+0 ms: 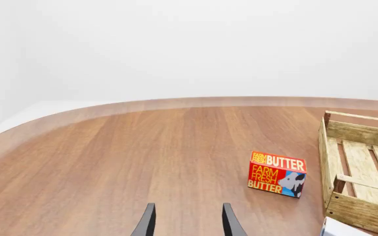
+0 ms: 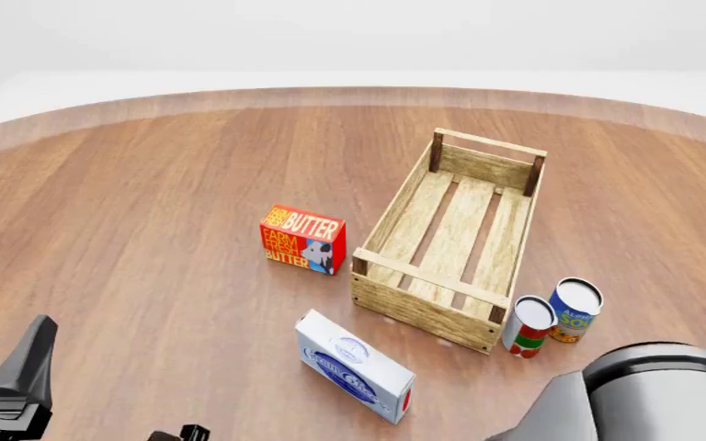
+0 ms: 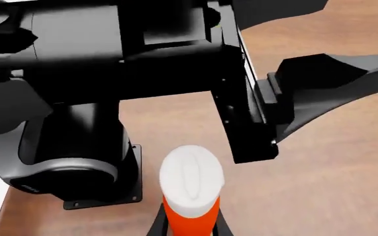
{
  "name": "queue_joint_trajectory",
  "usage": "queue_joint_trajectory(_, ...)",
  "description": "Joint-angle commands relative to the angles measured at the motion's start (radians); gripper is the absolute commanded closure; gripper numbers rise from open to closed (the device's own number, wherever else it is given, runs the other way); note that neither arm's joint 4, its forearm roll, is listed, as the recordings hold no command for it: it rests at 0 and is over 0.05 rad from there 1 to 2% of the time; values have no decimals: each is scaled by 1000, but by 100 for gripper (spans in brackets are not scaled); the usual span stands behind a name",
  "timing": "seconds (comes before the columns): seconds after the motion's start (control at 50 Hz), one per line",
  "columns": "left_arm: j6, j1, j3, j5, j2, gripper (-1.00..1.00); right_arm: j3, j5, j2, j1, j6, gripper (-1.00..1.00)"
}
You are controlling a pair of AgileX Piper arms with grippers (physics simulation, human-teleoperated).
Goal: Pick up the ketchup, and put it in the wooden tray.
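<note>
The ketchup [image 3: 190,196] shows only in the right wrist view, standing between the right gripper's [image 3: 189,227] 2 fingers with its white cap toward the camera and its long axis running along the fingers. The fingers sit close against the orange-red body, so I judge it gripped, though contact itself is hard to confirm. Behind it in that view is the base of a robot arm [image 3: 77,147], which puts the bottle on the near side of the wooden tray [image 2: 384,299], out of the front view.

The left gripper [image 1: 187,221] is open and holds nothing.

Left of the tray's near end lies a white-and-blue box [image 2: 353,365], its print too small to read. Right of that end stand 2 cans [image 2: 552,317], their labels unreadable. Left of the tray's middle stands a red-and-yellow box [image 2: 302,239] reading "FARM FRESH BUTTER". The tray's long axis runs away from the arms, so the right arm, the nearer, must carry the bottle forward.
</note>
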Motion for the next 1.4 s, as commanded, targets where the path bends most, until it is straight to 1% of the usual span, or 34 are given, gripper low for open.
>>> queue_joint_trajectory(0.02,0,0,0,0,0,-100,71,-33,-58,-19,16,100)
queue_joint_trajectory(0.18,0,0,0,0,0,-100,113,-56,-81,-39,20,100)
queue_joint_trajectory(0.36,0,0,0,0,0,-100,181,-81,-126,-101,14,100)
queue_joint_trajectory(0.6,0,0,0,0,0,-100,235,-58,-210,-156,10,100)
queue_joint_trajectory(0.78,0,0,0,0,0,-100,205,56,-311,-196,-19,100)
queue_joint_trajectory(0.86,0,0,0,0,0,-100,186,85,-327,-218,-22,100)
queue_joint_trajectory(0.88,0,0,0,0,0,-100,180,96,-330,-227,-20,100)
queue_joint_trajectory(0.9,0,0,0,0,0,-100,166,117,-330,-242,-3,100)
queue_joint_trajectory(0.96,0,0,0,0,0,-100,142,143,-337,-253,4,100)
queue_joint_trajectory(1.04,0,0,0,0,0,-100,121,162,-336,-258,13,100)
queue_joint_trajectory(1.18,0,0,0,0,0,-100,67,239,-348,-274,39,100)
queue_joint_trajectory(1.26,0,0,0,0,0,-100,63,256,-369,-289,24,100)
queue_joint_trajectory(1.28,0,0,0,0,0,-100,60,266,-382,-299,41,100)
queue_joint_trajectory(1.3,0,0,0,0,0,-100,60,266,-382,-299,41,100)
queue_joint_trajectory(1.32,0,0,0,0,0,-100,65,265,-400,-307,56,100)
queue_joint_trajectory(1.36,0,0,0,0,0,-100,60,283,-408,-316,52,100)
queue_joint_trajectory(1.4,0,0,0,0,0,-100,65,294,-415,-350,24,100)
